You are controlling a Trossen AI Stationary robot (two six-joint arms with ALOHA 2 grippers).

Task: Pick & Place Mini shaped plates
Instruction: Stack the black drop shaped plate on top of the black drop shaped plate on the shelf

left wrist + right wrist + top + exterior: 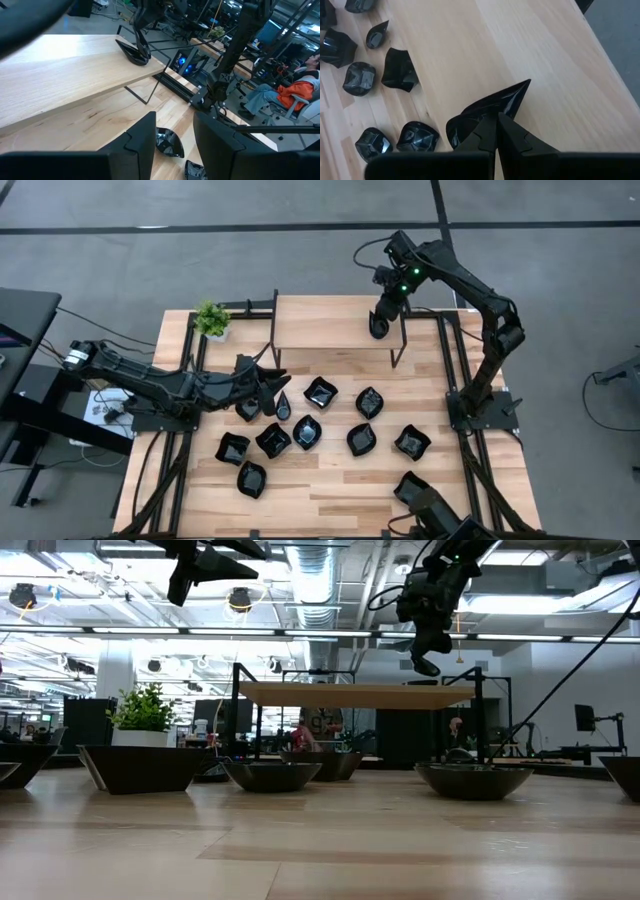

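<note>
The left end effector hovered with fingers spread over the table, a teardrop plate just beneath it and the other mini shaped plates scattered beyond. The right end effector pinched a teardrop-shaped plate by its rim over the raised wooden shelf, near its right edge

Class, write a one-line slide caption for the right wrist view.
Right gripper shut on a teardrop plate above the raised shelf.
</note>
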